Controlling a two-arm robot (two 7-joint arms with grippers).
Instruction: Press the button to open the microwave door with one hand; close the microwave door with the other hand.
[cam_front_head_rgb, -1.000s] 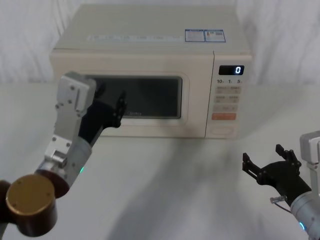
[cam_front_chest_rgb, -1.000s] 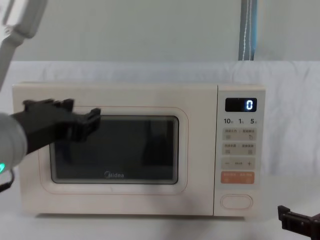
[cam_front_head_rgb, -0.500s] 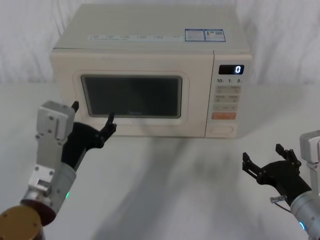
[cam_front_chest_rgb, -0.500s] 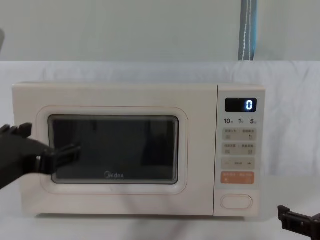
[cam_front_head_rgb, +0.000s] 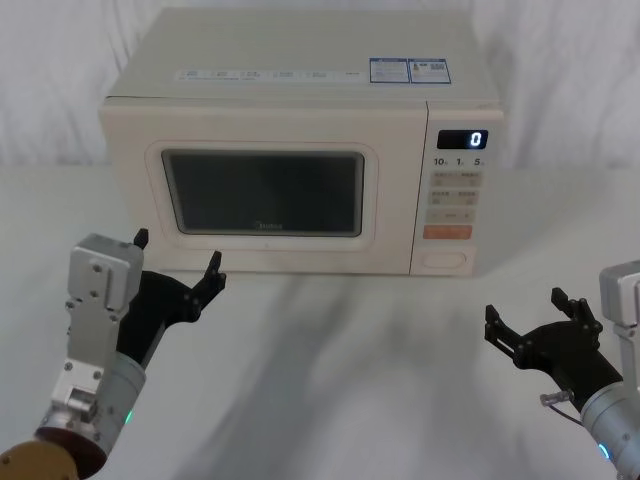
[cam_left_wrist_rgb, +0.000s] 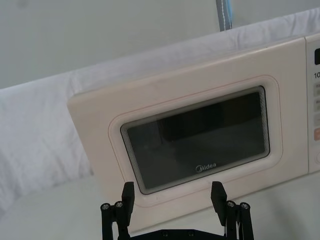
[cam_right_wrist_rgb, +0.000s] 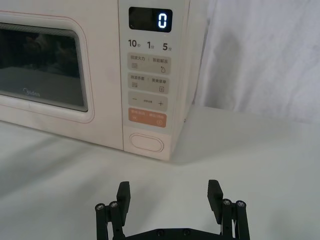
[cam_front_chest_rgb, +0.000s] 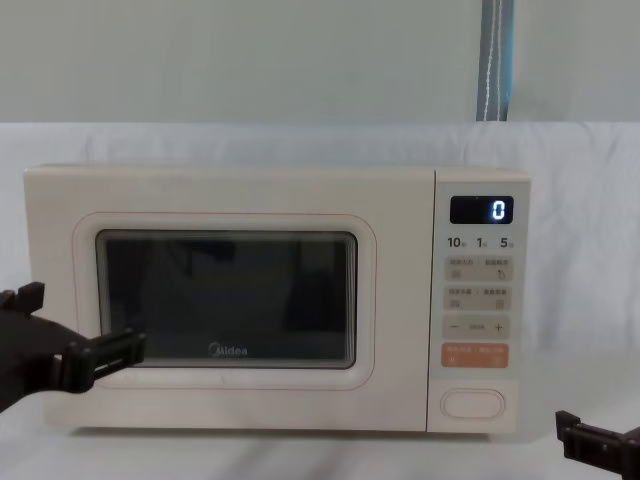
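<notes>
Head view: the microwave (cam_front_head_rgb: 300, 140) fills the upper centre, its microwave door (cam_front_head_rgb: 262, 195) flush shut, the button (cam_front_head_rgb: 444, 262) at the panel's lower right. The left gripper (cam_front_head_rgb: 178, 265) sits lower left, fingers spread, clear of the door. The right gripper (cam_front_head_rgb: 541, 318) rests lower right, fingers spread.

One microwave (cam_front_head_rgb: 300, 140), with one microwave door (cam_front_head_rgb: 265, 195), one black digital display (cam_front_head_rgb: 462, 139), one orange key (cam_front_head_rgb: 447, 232) and one oval button (cam_front_head_rgb: 444, 261). Two grippers: left gripper (cam_front_head_rgb: 178, 271) at 8 o'clock, right gripper (cam_front_head_rgb: 535, 318) at 4 o'clock.
</notes>
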